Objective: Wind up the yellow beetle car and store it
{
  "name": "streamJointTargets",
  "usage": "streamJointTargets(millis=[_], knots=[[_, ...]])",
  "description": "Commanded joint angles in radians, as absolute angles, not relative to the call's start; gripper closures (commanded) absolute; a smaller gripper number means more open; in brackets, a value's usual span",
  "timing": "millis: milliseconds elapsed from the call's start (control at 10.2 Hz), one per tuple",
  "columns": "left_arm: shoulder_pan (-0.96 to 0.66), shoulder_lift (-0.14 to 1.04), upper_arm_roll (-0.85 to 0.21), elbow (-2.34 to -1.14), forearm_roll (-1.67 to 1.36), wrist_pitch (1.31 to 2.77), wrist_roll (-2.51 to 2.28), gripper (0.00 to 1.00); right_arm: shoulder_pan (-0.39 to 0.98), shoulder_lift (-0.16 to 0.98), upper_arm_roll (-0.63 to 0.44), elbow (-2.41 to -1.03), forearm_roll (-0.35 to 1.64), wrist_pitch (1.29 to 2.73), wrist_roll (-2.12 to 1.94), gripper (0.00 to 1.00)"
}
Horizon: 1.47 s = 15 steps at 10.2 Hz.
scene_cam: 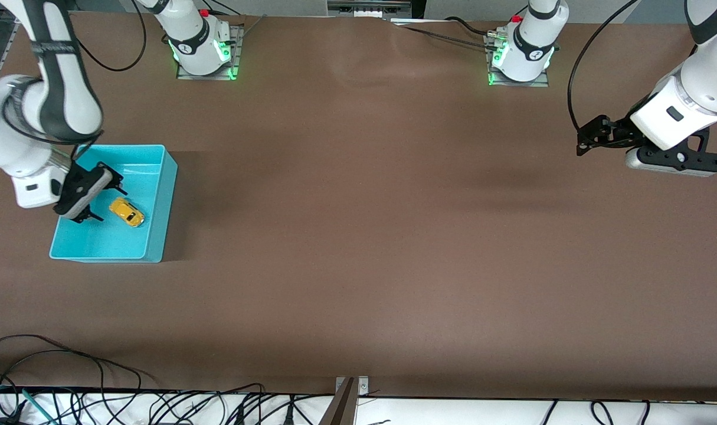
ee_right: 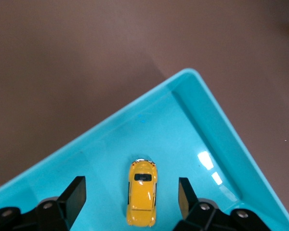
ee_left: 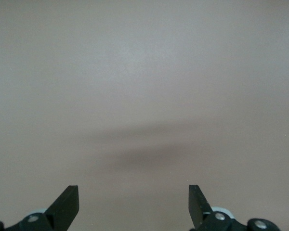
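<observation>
From the front view, the right gripper (scene_cam: 105,198) hangs over the turquoise bin (scene_cam: 157,236) at the right arm's end of the table (scene_cam: 358,248). Its black fingers are spread apart and hold nothing. The yellow beetle car (scene_cam: 127,212) lies on the bin's floor just beside those fingers, apart from them, angled across the floor. The bin is a rectangular, smooth-walled plastic tub with a slightly glossy inside. The table top is a flat, matte brown sheet. The left gripper (scene_cam: 583,143) waits in the air over bare table at the left arm's end, well apart from the bin; its dark fingers point toward the middle of the table, and this view does not settle how wide they stand.

In the left wrist view, the left gripper (ee_left: 134,202) shows two black wedge-shaped fingertips (ee_left: 67,199) set wide apart, with nothing between them. Below lies only the brown surface (ee_left: 144,72), with a soft dark shadow across it.

In the right wrist view, the right gripper (ee_right: 130,197) is spread wide, its flat black fingers (ee_right: 76,195) standing on either side of the car (ee_right: 143,197) without touching it. The car is rounded and shiny, yellow-orange, with a dark window on top, and it rests on the bin's floor. The bin's rim (ee_right: 135,106) is smooth with a rounded corner, and bright glints of light show on its inner floor. Outside the rim lies matte brown table (ee_right: 62,57).
</observation>
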<state>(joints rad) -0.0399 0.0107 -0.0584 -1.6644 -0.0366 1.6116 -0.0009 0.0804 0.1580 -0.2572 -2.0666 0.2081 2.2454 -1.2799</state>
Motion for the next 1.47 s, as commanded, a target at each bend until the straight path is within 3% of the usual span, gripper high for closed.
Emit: streamJointTargets(millis=[0,293,489,684,880,1369], knots=[[-0.037,0.017,-0.057,-1.647,-0.043,1.603,-0.003,0.00,0.078,0.167,-0.258,-1.846,0.154,1.960,-1.105,0.15],[-0.038,0.020,-0.055,-1.640,-0.043,1.603,-0.002,0.00,0.083,0.167,-0.250,-1.624,0.124,1.671,-0.742,0.15],[-0.038,0.020,-0.055,-1.638,-0.043,1.603,-0.002,0.00,0.084,0.167,-0.249,-1.524,0.123,1.591,-0.507,0.03],[-0.051,0.020,-0.057,-1.634,-0.041,1.603,-0.012,0.00,0.110,0.161,-0.252,-1.473,0.068,1.550,-0.332,0.00],[-0.049,0.025,-0.057,-1.632,-0.041,1.605,-0.014,0.00,0.164,0.108,-0.217,-1.473,-0.087,1.545,-0.171,0.00],[-0.044,0.025,-0.057,-1.632,-0.043,1.601,-0.014,0.00,0.167,-0.061,-0.164,-1.697,-0.113,1.644,-0.048,0.00]])
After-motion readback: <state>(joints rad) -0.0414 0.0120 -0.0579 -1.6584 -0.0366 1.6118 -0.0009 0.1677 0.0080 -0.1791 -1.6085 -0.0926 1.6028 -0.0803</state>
